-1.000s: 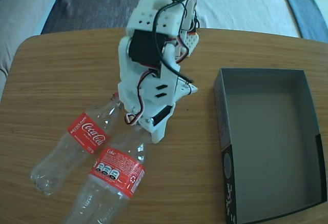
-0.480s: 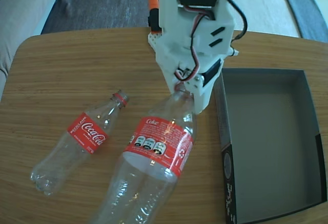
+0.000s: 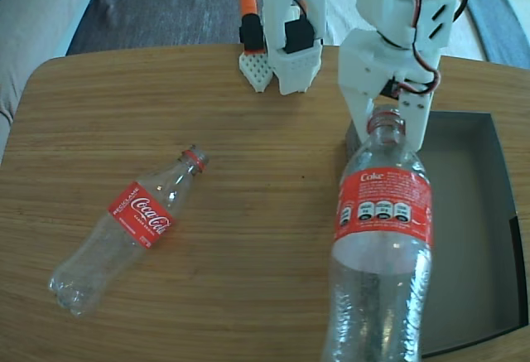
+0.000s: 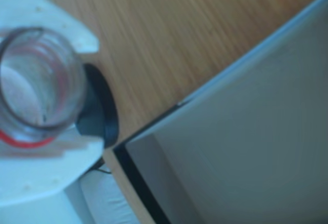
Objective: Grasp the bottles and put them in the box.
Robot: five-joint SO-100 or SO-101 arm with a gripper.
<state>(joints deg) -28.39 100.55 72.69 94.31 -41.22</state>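
fixed view: the white end effector (image 3: 387, 122) is clenched on the neck of one coca-cola bottle (image 3: 381, 238), which hangs lifted off the wooden table (image 3: 124, 105) with its open mouth up and its base toward the near edge of the frame, overlapping the left wall of the box (image 3: 476, 238). the box, dark grey inside with black outer sides, sits on the right part of the table. the second bottle (image 3: 128, 229) lies on its side on the left part of the table, well apart from the box, with its neck pointing far and right. the arm's base with an orange part (image 3: 248, 2) stands at the far edge. wrist view: the held bottle's open mouth (image 4: 38, 83) and red neck ring sit between the two white fingers (image 4: 41, 162), above the table and just beside the box corner (image 4: 236, 147).
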